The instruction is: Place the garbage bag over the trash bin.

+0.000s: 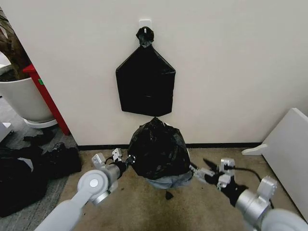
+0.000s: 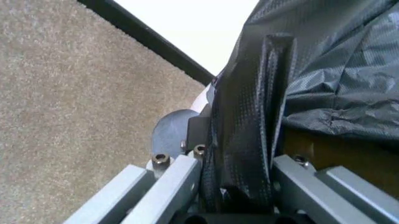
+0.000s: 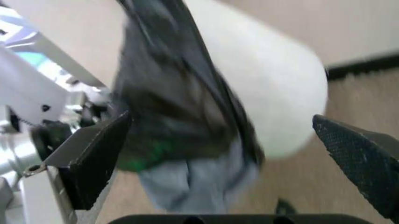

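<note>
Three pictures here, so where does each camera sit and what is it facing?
Head view: up on the head, looking down at the garbage bag by the wall, both arms showing.
Left wrist view: on the left arm, facing its pincer clamped on bag plastic.
Right wrist view: on the right arm, facing its open pincer, the bag and the trash bin.
All share the bag.
</note>
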